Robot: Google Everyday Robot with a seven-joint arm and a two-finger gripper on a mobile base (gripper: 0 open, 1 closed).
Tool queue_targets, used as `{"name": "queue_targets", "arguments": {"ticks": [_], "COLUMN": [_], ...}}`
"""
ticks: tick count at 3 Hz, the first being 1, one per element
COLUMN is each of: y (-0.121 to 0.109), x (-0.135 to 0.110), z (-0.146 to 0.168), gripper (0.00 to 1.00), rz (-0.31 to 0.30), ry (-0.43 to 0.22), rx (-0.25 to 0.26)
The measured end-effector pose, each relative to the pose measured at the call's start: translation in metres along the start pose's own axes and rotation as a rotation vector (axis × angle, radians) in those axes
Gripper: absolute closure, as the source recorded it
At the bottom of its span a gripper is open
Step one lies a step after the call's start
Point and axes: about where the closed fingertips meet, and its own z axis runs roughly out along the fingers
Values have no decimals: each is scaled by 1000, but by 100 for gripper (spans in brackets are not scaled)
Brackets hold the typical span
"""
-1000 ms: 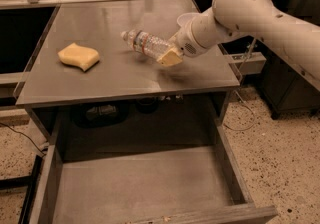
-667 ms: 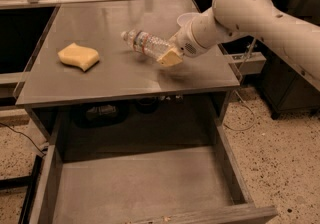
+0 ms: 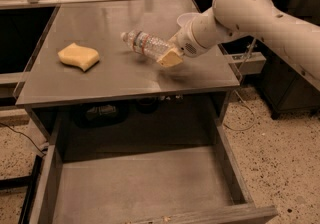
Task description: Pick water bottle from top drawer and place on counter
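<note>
The water bottle (image 3: 145, 44) is clear with a white cap and a coloured label band. It is tilted, cap to the left, just above the counter (image 3: 115, 75). My gripper (image 3: 167, 54) comes from the right on the white arm and is opening at the bottle's base end; its tan fingertip (image 3: 170, 58) shows below the bottle. The top drawer (image 3: 140, 188) is pulled out under the counter, and its grey floor shows nothing in it.
A yellow sponge (image 3: 79, 56) lies on the counter's left part. A clear cup (image 3: 186, 19) stands behind the arm at the counter's right. Dark items sit on the shelf (image 3: 100, 113) under the counter. Speckled floor lies to the right.
</note>
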Motion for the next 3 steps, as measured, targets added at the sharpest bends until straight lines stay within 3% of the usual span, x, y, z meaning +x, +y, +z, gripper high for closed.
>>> {"name": "queue_targets", "arguments": {"ticks": [1, 2, 3], "y": [0, 0, 0], "x": [0, 0, 0], "z": [0, 0, 0], "gripper": [12, 0, 0], "rz": [0, 0, 0], "ry": [0, 0, 0], "rx": [0, 0, 0]}}
